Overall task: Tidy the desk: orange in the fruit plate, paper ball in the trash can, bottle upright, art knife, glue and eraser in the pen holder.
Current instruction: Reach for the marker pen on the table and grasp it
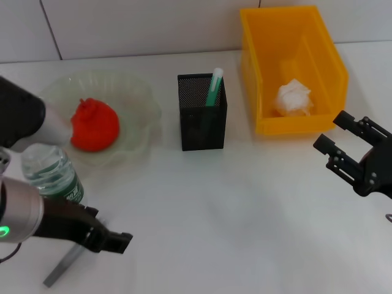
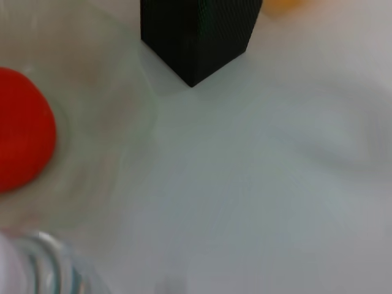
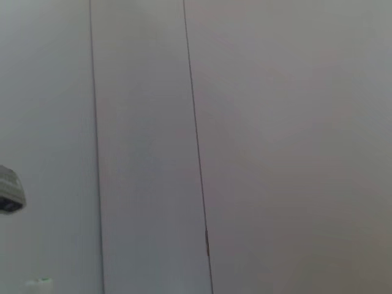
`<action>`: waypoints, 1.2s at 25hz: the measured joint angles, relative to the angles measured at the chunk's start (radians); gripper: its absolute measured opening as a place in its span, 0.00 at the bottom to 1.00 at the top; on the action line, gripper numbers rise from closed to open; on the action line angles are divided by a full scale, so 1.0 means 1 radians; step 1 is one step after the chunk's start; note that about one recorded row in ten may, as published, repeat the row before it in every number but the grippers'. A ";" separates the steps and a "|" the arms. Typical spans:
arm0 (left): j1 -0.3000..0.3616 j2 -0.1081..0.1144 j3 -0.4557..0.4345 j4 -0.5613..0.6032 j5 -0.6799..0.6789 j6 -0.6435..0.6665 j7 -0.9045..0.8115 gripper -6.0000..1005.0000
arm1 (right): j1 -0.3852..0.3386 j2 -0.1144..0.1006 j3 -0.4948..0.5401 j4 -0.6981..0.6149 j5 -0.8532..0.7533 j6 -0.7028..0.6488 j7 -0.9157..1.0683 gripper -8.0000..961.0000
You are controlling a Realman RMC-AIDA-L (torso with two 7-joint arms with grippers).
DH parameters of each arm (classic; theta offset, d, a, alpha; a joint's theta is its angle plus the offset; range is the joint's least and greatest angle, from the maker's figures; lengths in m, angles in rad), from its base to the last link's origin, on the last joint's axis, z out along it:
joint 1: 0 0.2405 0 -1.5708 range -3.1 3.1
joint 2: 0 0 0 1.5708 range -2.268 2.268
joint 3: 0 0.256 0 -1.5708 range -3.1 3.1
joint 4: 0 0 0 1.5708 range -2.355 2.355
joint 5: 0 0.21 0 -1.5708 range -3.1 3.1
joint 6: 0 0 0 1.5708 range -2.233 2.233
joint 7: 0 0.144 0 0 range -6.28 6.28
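Take the pen holder (image 1: 203, 112) as your reference point. To its left the orange (image 1: 94, 125) already sits in the fruit plate (image 1: 138, 92), and to its right the paper ball (image 1: 293, 98) lies inside the trash can (image 1: 294, 67). A green-and-white stick stands in the holder; it looks like the glue (image 1: 214, 87), though you cannot be sure of that from here. The bottle (image 1: 54, 176) stands upright, nearer the robot than the plate and just beside it.

The piece that seems left is a flat grey strip on the table (image 1: 233, 220), well to the holder's left and close to the robot, probably the art knife (image 1: 66, 264). No eraser is visible anywhere.

Your left gripper (image 1: 113, 240) hangs low over that strip, right next to the bottle; its fingers are spread wide with nothing between them. Your right gripper (image 1: 343, 142) hovers near the front of the trash can with its fingers spread apart and holding nothing.

The main risk is the bottle. The left arm is close against it, so any sideways swing while you reach for the knife could tip it over or push it into the plate. The knife also lies flat and thin, so a closing grasp may slide off it or skid it away.
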 joint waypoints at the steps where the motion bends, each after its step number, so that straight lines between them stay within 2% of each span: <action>1: -0.014 0.000 0.002 -0.005 0.001 0.002 -0.016 0.80 | 0.000 0.000 0.000 0.000 0.000 0.000 0.000 0.64; 9: -0.054 -0.002 0.052 -0.020 0.108 0.001 -0.082 0.80 | -0.002 -0.004 0.000 0.005 -0.002 0.010 -0.001 0.64; 21: -0.068 -0.003 0.077 -0.069 0.122 -0.009 -0.086 0.80 | 0.009 -0.007 -0.002 0.007 -0.003 0.017 -0.002 0.64; 23: -0.101 -0.003 0.069 -0.158 0.130 -0.019 -0.086 0.80 | 0.013 -0.007 -0.004 0.008 -0.003 0.025 -0.002 0.64; 26: -0.101 -0.003 0.069 -0.158 0.130 -0.019 -0.086 0.80 | 0.018 -0.007 -0.006 0.009 -0.003 0.033 -0.002 0.64; 27: -0.125 -0.003 0.068 -0.202 0.131 -0.022 -0.087 0.80 | 0.020 -0.007 -0.007 0.009 -0.003 0.035 -0.002 0.64; 30: -0.132 -0.003 0.068 -0.209 0.132 -0.023 -0.087 0.80 | 0.026 -0.007 -0.007 0.009 -0.003 0.040 -0.002 0.64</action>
